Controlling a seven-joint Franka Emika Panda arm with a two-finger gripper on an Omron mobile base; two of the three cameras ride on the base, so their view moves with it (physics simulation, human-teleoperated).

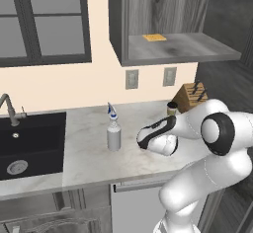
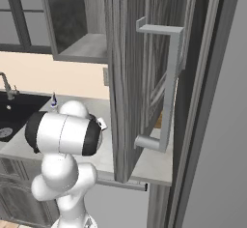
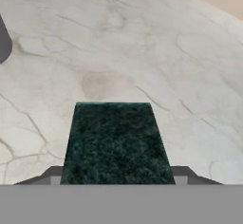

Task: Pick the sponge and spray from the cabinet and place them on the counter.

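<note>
Starting at the left, you have the black sink (image 1: 29,145) set into the desk (image 1: 89,163), with its faucet (image 1: 9,109) at the far edge. To its right the spray (image 1: 113,133) stands upright on the desk, already out of the cabinet (image 1: 173,24). Further right, the arm reaches low over the desk, and behind it sit a small cup (image 1: 172,108) and a knife block (image 1: 191,96). On the open cabinet's shelf only a thin yellow cloth (image 1: 154,37) lies flat.

In the hand view the sponge (image 3: 116,144), green face showing, sits between the fingertips (image 3: 187,173) of the gripper (image 3: 118,178), its long axis running straight away from the hand. The jaws look closed on its sides, but contact is hidden, so you cannot tell for certain. The marble lies close beneath; whether the sponge touches it is unclear. Your coming move is, in my judgement, the release.
</note>
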